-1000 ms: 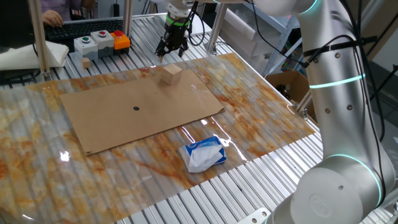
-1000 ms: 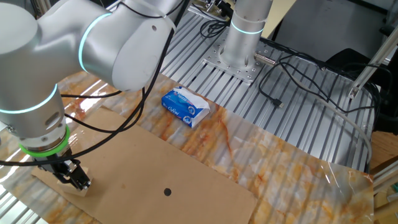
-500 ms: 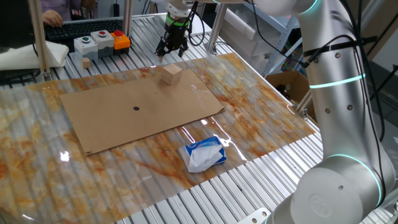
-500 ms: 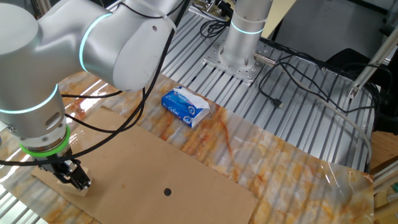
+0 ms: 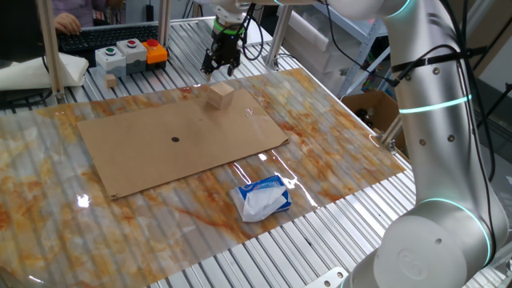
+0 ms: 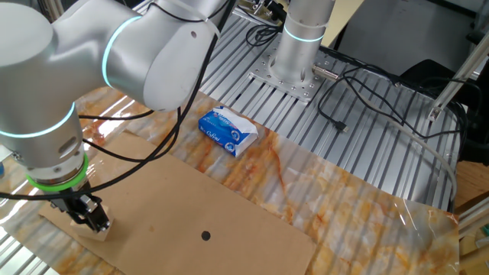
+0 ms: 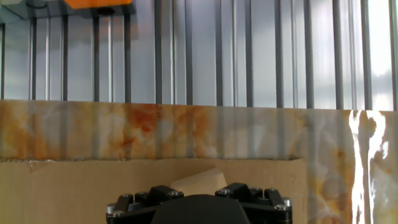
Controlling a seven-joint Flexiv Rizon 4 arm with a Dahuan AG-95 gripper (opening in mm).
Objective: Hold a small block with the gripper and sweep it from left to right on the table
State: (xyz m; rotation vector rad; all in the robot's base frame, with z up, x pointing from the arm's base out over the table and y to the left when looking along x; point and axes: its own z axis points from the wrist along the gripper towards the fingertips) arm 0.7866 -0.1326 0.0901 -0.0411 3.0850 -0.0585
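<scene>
Near the far edge of the worktop (image 5: pixel 336 232), the small block (image 5: pixel 218 97) sits on the far right corner of a flat brown cardboard sheet (image 5: pixel 180 142). This sheet has a dark dot (image 5: pixel 175 140) near its middle and lies on the glossy orange-and-white marbled cover of the worktop. In one fixed view the gripper (image 5: pixel 218 62) hangs above the block and a little behind it, over the bare metal slats, apart from the block. Its black fingers are well apart and they hold nothing, but I cannot tell for sure how far they are open. In the other fixed view the gripper (image 6: pixel 90 220) is seen just over the block (image 6: pixel 93 231), which is mostly hidden by it. In the hand view only the black body of the gripper shows at the bottom edge, and a part of the block (image 7: pixel 200 182) looks out just beyond it on the cardboard. A white-and-blue soft packet (image 5: pixel 261 198) lies near the front edge of the marbled cover, well apart from the block.
</scene>
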